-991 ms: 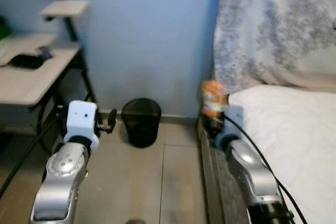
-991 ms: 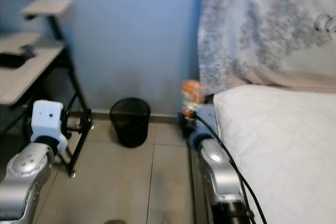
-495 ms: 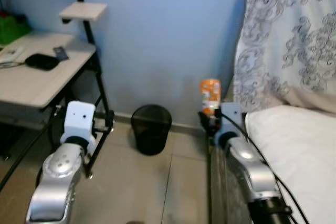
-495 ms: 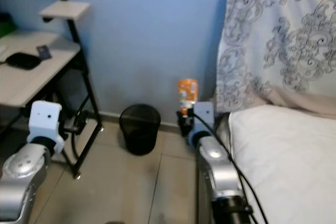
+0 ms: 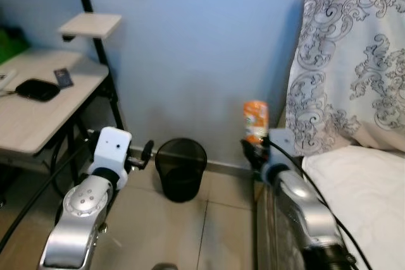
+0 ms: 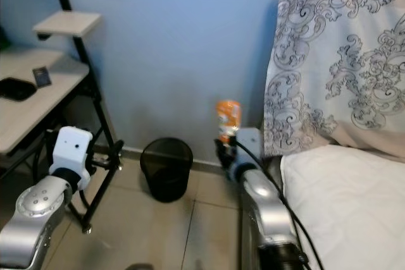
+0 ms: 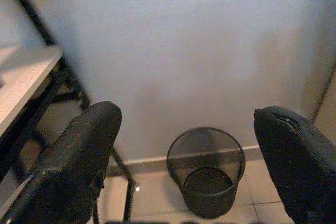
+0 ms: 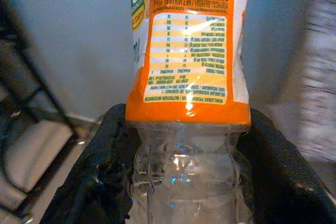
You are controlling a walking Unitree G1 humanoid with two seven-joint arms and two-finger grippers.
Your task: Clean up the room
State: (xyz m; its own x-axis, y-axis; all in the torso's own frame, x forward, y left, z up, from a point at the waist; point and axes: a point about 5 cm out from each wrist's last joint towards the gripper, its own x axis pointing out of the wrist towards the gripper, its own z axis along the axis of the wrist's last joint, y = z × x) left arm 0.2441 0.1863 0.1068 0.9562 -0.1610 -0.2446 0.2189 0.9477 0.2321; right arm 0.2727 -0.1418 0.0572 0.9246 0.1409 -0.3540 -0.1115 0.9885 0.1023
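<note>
Right pincer (image 8: 184, 145) grips a clear bottle with an orange label (image 5: 255, 121), held upside down beside the bed (image 5: 361, 188) and near the black wastebasket (image 5: 181, 169) on the floor, while the left pincer (image 7: 194, 166) hovers open, its fingers spread wide.

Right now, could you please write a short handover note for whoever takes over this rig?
Right gripper: shut on the plastic bottle with the orange label, held upside down near the bed.
Left gripper: open, holding nothing, pointed at the black bin.
The bin stands on the floor by the blue wall, between the desk and the bed.
Done: bottle picked up.
Left: probably carry it over the bin and drop it in.
</note>
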